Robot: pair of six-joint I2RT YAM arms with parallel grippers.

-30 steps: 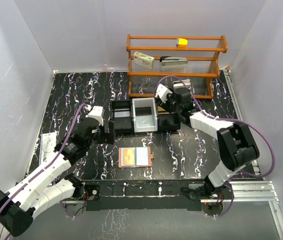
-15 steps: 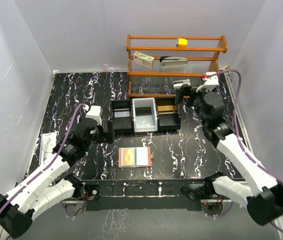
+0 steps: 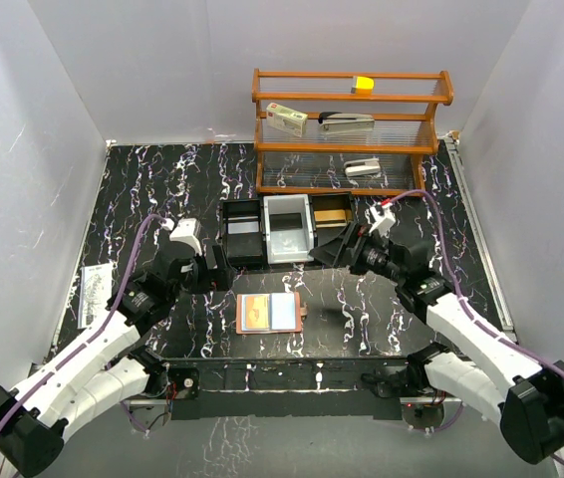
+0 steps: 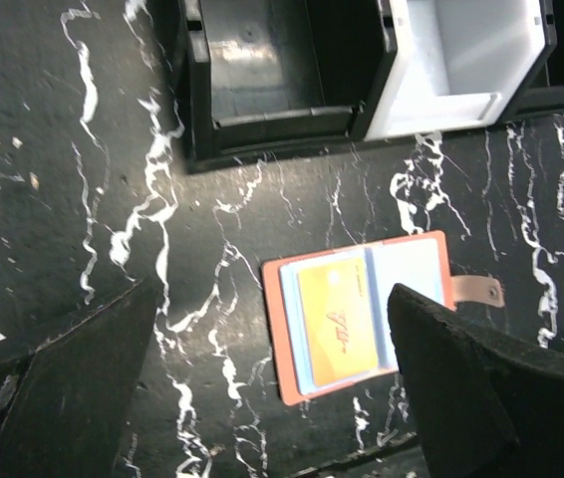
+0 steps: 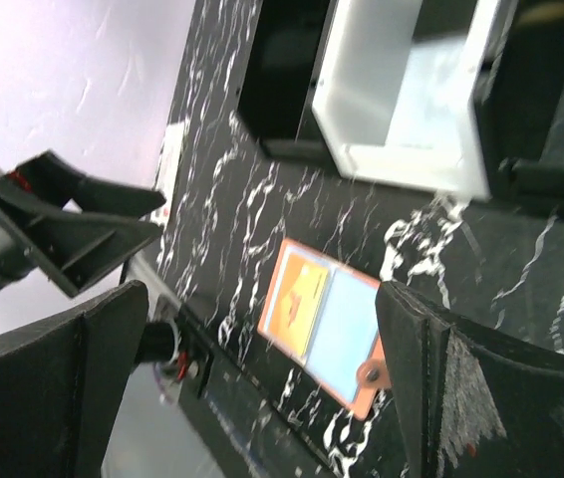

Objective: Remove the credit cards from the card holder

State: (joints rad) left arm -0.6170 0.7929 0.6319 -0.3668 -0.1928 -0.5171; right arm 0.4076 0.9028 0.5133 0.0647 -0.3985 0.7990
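The salmon-pink card holder (image 3: 270,313) lies open and flat on the table near the front edge. A yellow-orange credit card (image 3: 256,313) shows in its left pocket and a pale blue face (image 3: 283,312) on its right side. My left gripper (image 3: 217,271) hovers open just up-left of it. In the left wrist view the card holder (image 4: 284,329) and yellow card (image 4: 337,321) lie between the wide fingers of the left gripper (image 4: 272,398). My right gripper (image 3: 327,251) is open up-right of it. The right wrist view shows the card holder (image 5: 363,389) ahead of the empty right gripper (image 5: 262,398).
A black three-part tray (image 3: 242,249) with a white middle bin stands behind the card holder; a tan flat thing (image 3: 332,210) lies in its right bin. A wooden shelf (image 3: 352,149) at the back holds a white-and-green box (image 3: 287,119) and a stapler (image 3: 347,120).
My right arm left the tray's right bin, swung out to the right and came back toward the card holder, jaws now wide. The left arm dropped back slightly.
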